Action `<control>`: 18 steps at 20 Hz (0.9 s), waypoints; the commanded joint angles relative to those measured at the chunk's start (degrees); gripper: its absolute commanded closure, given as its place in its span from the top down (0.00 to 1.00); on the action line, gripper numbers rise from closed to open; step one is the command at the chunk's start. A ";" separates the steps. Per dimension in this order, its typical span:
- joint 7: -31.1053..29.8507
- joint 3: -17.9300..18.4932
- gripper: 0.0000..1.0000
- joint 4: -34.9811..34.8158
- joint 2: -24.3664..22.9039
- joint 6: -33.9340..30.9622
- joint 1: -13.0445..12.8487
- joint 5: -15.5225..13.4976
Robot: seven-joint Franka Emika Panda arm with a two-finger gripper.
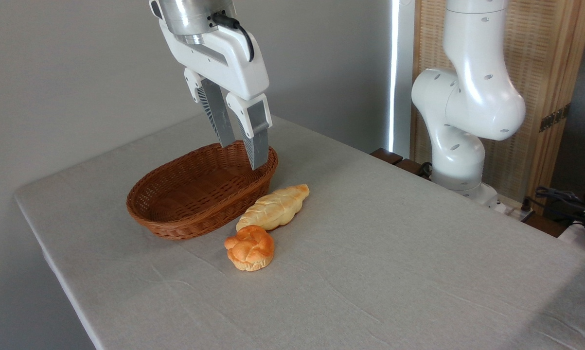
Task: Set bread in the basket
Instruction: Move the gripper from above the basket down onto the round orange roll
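Observation:
The bread (250,248), a small golden-orange knotted bun, lies on the grey tablecloth just in front of the basket. The oval brown wicker basket (175,214) sits at the left of the table with nothing inside it. My gripper (242,155) hangs over the basket's far right rim, above and behind the bun. Its two grey fingers point down with a wide gap between them, and nothing is held.
A longer pale-yellow braided loaf (274,207) lies between the bun and the basket's right side, touching the bun. The arm's white base (460,146) stands at the back right. Cables (564,204) lie at the far right edge.

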 commanded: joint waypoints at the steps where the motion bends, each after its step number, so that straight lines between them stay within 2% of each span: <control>1: 1.80 1.52 1.00 0.25 0.70 0.49 0.03 0.65; 12: 1.71 1.62 1.00 -0.19 1.32 0.40 0.03 0.65; 18: 1.80 1.88 1.00 -0.37 3.25 0.22 0.12 0.92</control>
